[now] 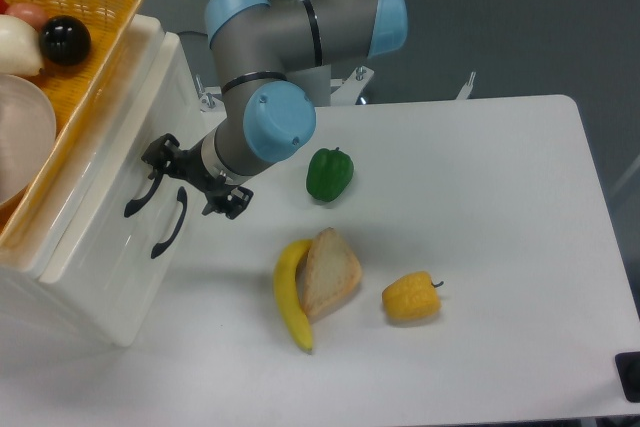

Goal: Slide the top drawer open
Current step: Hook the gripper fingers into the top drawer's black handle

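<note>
At the cabinet front, 9 o'clock of the desk (480, 207), your gripper (190, 179) straddles the top drawer (105, 187) handle (146, 193), jaws spread, not clamped. Pull now and you'll slip off, or snag the lower handle (170, 223).

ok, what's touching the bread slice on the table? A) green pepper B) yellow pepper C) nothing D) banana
D: the bread slice leans against the banana, while the green pepper and yellow pepper each sit apart from it.
</note>
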Controlling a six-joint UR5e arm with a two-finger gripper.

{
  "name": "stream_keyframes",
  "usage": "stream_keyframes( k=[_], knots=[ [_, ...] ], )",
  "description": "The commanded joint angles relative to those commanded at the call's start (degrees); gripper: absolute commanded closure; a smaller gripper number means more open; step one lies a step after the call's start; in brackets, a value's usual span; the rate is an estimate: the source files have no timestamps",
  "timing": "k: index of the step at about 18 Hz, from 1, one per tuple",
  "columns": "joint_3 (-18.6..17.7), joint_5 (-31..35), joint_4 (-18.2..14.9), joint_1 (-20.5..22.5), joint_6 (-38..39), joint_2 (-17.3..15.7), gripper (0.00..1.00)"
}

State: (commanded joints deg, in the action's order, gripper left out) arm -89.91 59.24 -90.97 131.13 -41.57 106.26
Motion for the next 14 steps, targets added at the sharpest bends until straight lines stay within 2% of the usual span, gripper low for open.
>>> stream_keyframes(
  k=[7,14],
  knots=[
    [0.18,0.53,1.93,-0.09,-0.09,-0.26,0.0],
    [0.0,2.55,2.02,-0.61,-0.09,-0.26,0.0]
  ],
)
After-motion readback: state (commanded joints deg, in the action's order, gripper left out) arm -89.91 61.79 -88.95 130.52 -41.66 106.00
